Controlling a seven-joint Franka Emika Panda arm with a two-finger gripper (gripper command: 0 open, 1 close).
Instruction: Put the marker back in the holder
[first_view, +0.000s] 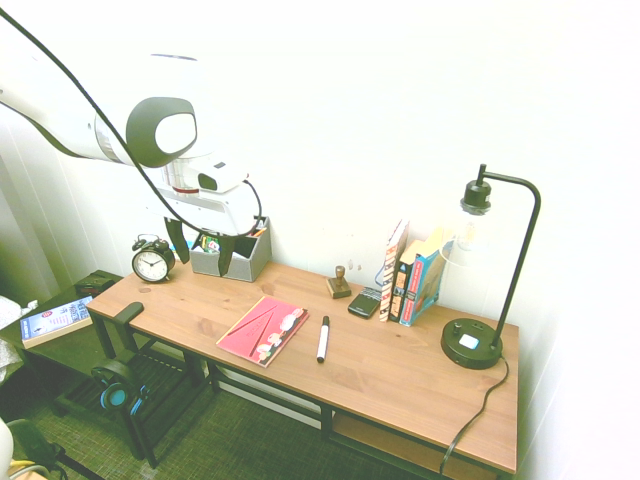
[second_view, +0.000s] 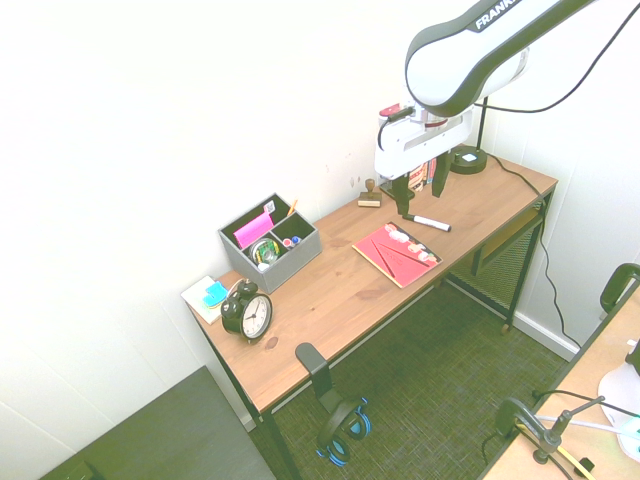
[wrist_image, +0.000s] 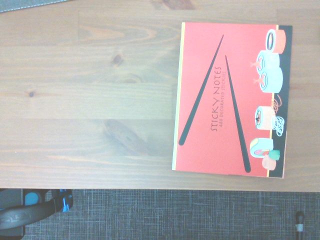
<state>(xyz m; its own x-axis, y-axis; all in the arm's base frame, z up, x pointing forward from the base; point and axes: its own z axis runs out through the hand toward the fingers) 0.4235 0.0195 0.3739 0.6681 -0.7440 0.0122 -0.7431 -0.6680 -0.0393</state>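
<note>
The marker (first_view: 323, 338) (second_view: 430, 222), white with a black cap, lies flat on the wooden desk just right of the pink booklet (first_view: 263, 329) (second_view: 397, 253) (wrist_image: 230, 100). The grey holder (first_view: 243, 257) (second_view: 270, 245) stands at the back of the desk by the wall, with colourful supplies in its compartments. My gripper (first_view: 203, 255) (second_view: 420, 190) hangs well above the desk, open and empty. In the first exterior view it overlaps the holder; in the second it is above the booklet and marker. The wrist view shows the booklet and bare wood, not the marker.
A black alarm clock (first_view: 152, 260) (second_view: 247, 312) stands at the desk's end beyond the holder. A wooden stamp (first_view: 339, 283), a dark phone-like device (first_view: 364, 301), upright books (first_view: 410, 275) and a black lamp (first_view: 475, 340) line the back. Headphones (first_view: 118, 390) (second_view: 340, 430) hang off the front edge.
</note>
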